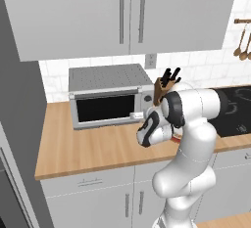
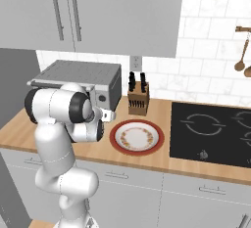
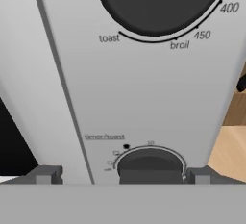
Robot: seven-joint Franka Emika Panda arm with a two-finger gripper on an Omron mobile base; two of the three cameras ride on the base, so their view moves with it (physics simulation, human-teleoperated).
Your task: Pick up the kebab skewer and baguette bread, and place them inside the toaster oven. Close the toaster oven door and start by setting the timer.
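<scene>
Against the toaster oven point(image 1: 109, 95)'s right control panel, the gripper point(image 3: 123, 175) has its jaws spread wide, one fingertip on each side of the lower timer knob point(image 3: 150, 165). Its door point(image 1: 105, 107) looks shut. On the wooden worktop point(image 2: 147, 161), a red-rimmed plate point(image 2: 137, 137) lies beside a knife block point(image 2: 138, 100).

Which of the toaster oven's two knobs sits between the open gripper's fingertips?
The lower knob, labelled timer/toast, sits between the gripper tips; the upper knob, marked toast, broil, 400, 450, lies farther up.
</scene>
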